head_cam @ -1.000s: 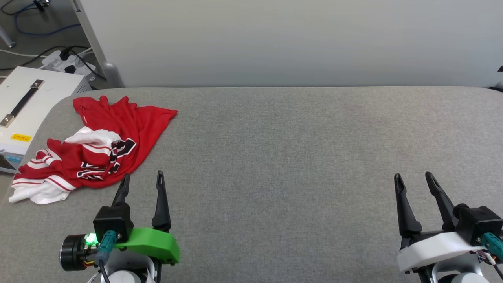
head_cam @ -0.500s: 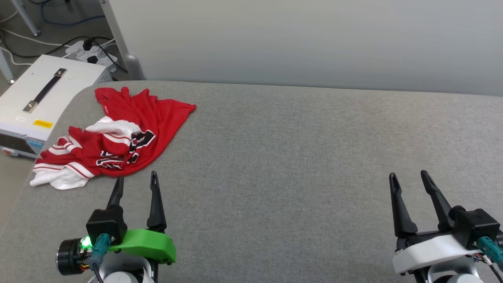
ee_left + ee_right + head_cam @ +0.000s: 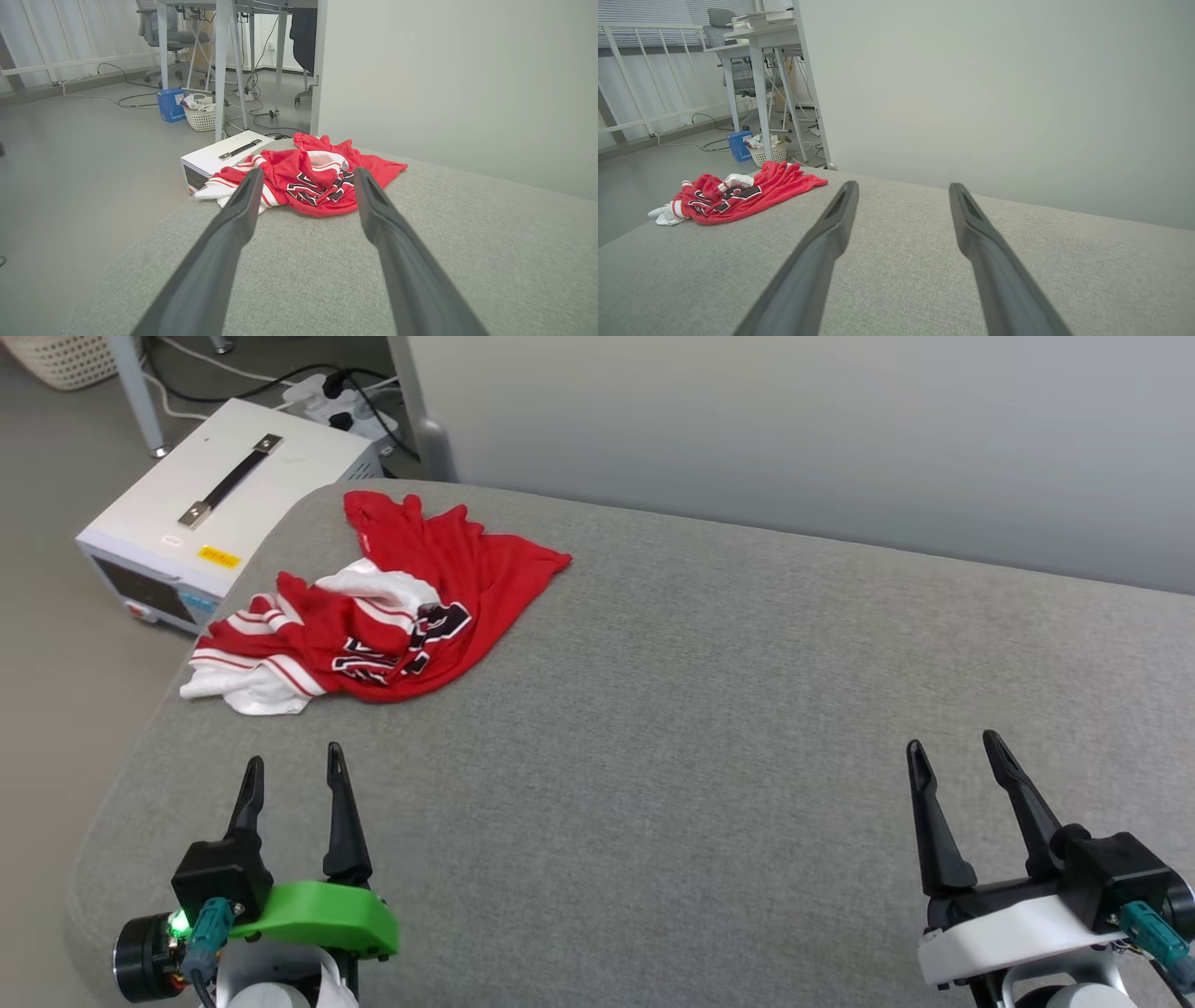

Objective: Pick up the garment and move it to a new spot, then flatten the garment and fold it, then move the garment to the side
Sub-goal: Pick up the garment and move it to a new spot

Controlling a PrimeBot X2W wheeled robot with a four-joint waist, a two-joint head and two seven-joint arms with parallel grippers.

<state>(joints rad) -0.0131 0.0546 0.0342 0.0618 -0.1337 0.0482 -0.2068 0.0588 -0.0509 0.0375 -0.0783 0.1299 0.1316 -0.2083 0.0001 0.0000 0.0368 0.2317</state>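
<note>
Head view, garment bunched at upper left. The garment [image 3: 392, 607], a red jersey with white sleeves, striped trim and black white-outlined lettering, lies crumpled near the far left corner of the grey fabric surface [image 3: 700, 709], with one white sleeve close to the surface's left edge. The left gripper [image 3: 293, 756], at lower left, has its two dark fingers spread with nothing between them; its tips point toward the garment but stand apart from it. The right gripper [image 3: 953, 741], at lower right, is likewise released and empty, well apart from the garment. A white case [image 3: 224, 495] with a black handle sits on the floor at upper left, beside the corner where the garment lies; a pale wall panel [image 3: 794, 429] closes the top of the frame.

Left wrist view: the garment [image 3: 317, 182] appears at frame centre, framed by the two fingertips. Right wrist view: the garment [image 3: 738, 196] lies at middle left, clear of the spread fingers.
</note>
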